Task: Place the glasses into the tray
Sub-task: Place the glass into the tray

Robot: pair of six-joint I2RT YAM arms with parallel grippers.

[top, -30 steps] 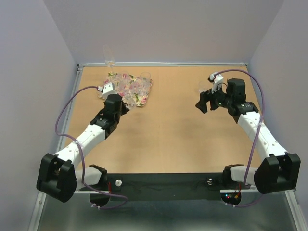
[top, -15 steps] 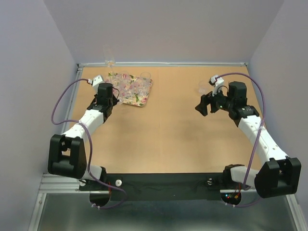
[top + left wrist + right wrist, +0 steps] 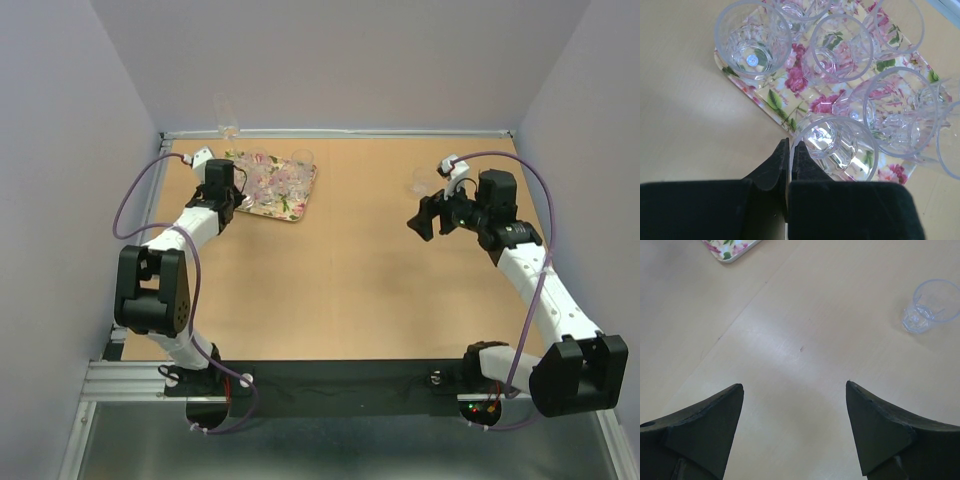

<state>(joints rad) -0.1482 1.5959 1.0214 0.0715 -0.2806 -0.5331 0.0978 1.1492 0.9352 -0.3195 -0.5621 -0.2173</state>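
left pincer (image 3: 791, 145) closed by tray (image 3: 771, 101) of glasses (image 3: 839, 48) | right pincer (image 3: 795, 388) open over desk (image 3: 805, 305), near lone glass (image 3: 930, 306)

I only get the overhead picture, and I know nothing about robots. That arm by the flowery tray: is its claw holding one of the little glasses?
Observer: The left wrist camera shows the left gripper shut, its tips right at the rim of the nearest glass, which is still being carried to the tray. It pinches that rim.
Visitor: And the other claw?
Observer: The right wrist camera shows the right gripper wide open, with nothing between its fingers.
Visitor: Any glass outside the tray?
Observer: Yes. A lone glass stands upright and empty on the table, beyond those fingers, untouched.
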